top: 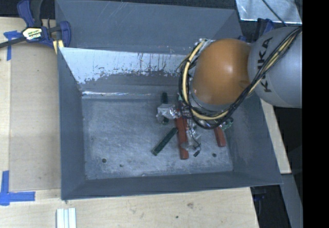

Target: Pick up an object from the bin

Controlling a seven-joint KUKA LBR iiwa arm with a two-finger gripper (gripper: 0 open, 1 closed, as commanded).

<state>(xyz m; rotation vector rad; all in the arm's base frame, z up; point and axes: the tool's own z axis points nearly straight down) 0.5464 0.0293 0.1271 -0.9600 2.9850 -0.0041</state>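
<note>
My gripper is low in the right half of the bin, mostly hidden under the arm's orange cover. Right beside it lies a long red-brown stick, pointing toward the front wall. A dark green flat bar lies slanted just to the left of that stick. A second, shorter red-brown piece pokes out from under the cover on the right. Whether anything is held is hidden.
A small black block stands near the back wall, with a small silvery piece just in front of it. The arm and its cables cover the bin's right back corner. The left half of the floor is bare metal.
</note>
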